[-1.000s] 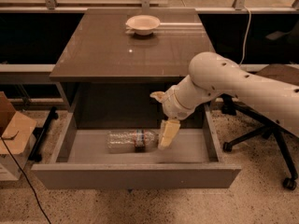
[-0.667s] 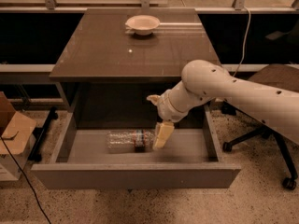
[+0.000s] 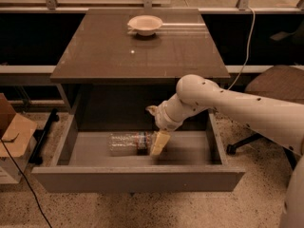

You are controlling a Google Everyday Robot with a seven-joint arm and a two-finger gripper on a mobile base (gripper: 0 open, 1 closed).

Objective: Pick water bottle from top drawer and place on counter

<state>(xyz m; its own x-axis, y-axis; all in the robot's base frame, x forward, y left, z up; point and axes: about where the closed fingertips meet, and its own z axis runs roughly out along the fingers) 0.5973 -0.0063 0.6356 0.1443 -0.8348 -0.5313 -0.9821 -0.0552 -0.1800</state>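
Observation:
The water bottle lies on its side inside the open top drawer, left of middle, with its dark label band and cap pointing right. My gripper hangs down into the drawer from the white arm and sits right at the bottle's cap end, touching or nearly touching it. The bottle's cap is hidden behind the gripper. The counter is the dark glossy top above the drawer.
A white bowl stands at the back of the counter. An office chair is at the right, close behind my arm. A cardboard box and a cable lie on the floor at the left.
My arm has moved left and a little lower in the drawer, bringing the gripper from beside the bottle up against its cap end. The bottle has not moved.

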